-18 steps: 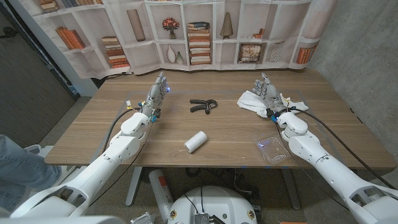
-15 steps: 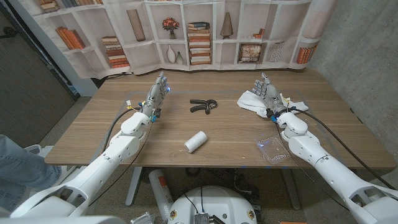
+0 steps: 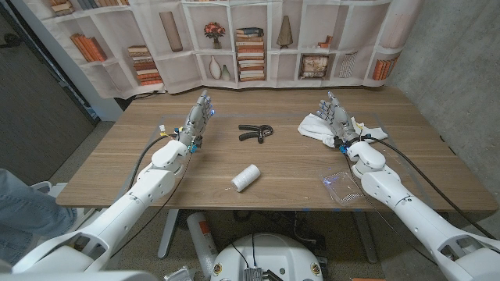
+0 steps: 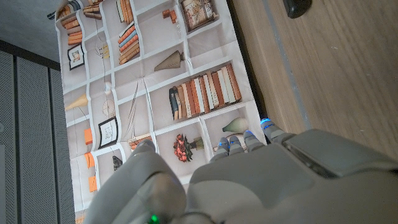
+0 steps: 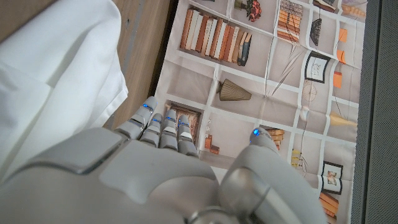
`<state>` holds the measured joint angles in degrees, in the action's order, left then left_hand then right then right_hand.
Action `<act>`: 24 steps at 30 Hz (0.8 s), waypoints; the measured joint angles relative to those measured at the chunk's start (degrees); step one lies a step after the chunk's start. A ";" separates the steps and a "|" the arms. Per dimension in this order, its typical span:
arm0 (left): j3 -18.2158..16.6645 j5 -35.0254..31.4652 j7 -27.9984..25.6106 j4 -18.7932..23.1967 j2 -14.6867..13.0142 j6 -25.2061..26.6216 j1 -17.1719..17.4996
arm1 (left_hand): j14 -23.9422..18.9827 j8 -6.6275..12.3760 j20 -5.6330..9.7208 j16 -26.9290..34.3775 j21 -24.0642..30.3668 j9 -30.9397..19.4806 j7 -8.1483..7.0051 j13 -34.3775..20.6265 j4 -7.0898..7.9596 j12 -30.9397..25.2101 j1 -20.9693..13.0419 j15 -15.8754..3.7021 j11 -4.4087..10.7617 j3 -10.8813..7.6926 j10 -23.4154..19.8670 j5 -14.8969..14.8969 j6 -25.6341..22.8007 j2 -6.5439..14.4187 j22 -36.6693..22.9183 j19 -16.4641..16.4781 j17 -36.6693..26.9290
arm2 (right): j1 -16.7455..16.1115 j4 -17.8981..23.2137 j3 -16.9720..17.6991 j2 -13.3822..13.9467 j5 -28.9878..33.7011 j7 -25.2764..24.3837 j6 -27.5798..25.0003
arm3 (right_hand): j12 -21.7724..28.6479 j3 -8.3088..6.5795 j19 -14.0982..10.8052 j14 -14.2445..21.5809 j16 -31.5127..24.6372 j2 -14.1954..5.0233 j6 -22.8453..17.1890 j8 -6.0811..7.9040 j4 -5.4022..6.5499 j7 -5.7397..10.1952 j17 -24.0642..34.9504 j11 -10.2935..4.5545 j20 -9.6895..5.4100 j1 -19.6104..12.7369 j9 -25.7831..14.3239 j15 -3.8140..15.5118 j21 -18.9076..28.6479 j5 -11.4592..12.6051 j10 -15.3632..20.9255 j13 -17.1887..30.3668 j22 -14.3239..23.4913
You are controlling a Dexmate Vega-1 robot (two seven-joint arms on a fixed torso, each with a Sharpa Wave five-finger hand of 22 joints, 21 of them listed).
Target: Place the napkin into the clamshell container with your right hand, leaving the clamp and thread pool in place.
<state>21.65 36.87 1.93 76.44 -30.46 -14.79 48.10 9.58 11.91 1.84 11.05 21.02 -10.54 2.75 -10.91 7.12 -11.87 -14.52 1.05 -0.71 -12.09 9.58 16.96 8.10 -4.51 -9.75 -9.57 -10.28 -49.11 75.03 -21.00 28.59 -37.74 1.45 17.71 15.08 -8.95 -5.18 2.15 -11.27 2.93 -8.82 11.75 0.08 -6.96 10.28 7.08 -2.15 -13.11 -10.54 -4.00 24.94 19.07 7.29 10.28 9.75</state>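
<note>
Napkin (image 3: 315, 127): white cloth, crumpled, lying on the table (image 3: 281, 168) toward its far right. Not lifted, not gripped. In the right wrist view it shows as loose white folds (image 5: 56, 81) right beside the hand.

Right robot hand (image 3: 335, 117): held level above the napkin's middle, fingers forward and apart, holding nothing. Whether it touches the cloth cannot be told.

Small white piece (image 3: 367, 128): lies just right of the right hand; kind unclear, possibly more cloth.

Clamshell (image 3: 344, 187): clear, shallow, near the front edge on the right, beside the right forearm and well apart from the napkin. Hard to see against the wood.

Clamp (image 3: 253, 133): black, far middle of the table, left of the napkin, not touching it.

Spool (image 3: 245, 178): white cylinder on its side, front middle, in front of the clamp, left of the clamshell.

Left robot hand (image 3: 197, 121): level on the left, fingers forward, open, holding nothing, clear of all items.

Risks, as judged:
- Loose folds may yield a partial pinch, so the napkin trails or drops short of the clamshell.
- Light clamshell may slide or tip if the forearm or hand brushes it.
- Trailing cloth may hang over the rim.
- Spool, on its side, would roll if the cloth drags wide; the clamp is less exposed.
</note>
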 measured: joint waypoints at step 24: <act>-0.56 0.00 1.00 0.72 -1.30 -0.94 1.15 | 0.00 0.00 0.00 0.00 -0.69 0.01 0.00 -0.01 0.00 0.00 -0.30 0.00 0.00 0.00 -0.01 0.44 -0.01 0.30 -0.27 0.01 0.01 | -0.12 0.58 -0.07 -0.44 0.30 1.13 1.97 | 0.00 -0.23 -0.53 0.33 0.00 -0.43 -0.31 0.00 -0.23 0.32 -0.01 0.01 0.09 -0.75 0.01 0.12 -0.50 -0.03 0.42 0.27 -0.01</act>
<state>21.09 36.87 2.93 77.16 -31.77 -15.74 49.25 9.58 11.91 1.84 11.05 20.33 -10.53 2.75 -10.93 7.11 -11.87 -14.82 1.05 -0.71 -12.08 9.57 17.40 8.10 -4.21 -10.02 -9.56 -10.27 -49.24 75.61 -21.08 28.15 -37.44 2.59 19.68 15.08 -9.18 -5.71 2.49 -11.27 2.49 -9.12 11.75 -0.16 -6.65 10.26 7.08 -2.07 -13.86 -10.54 -3.88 24.44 19.03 7.70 10.54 9.74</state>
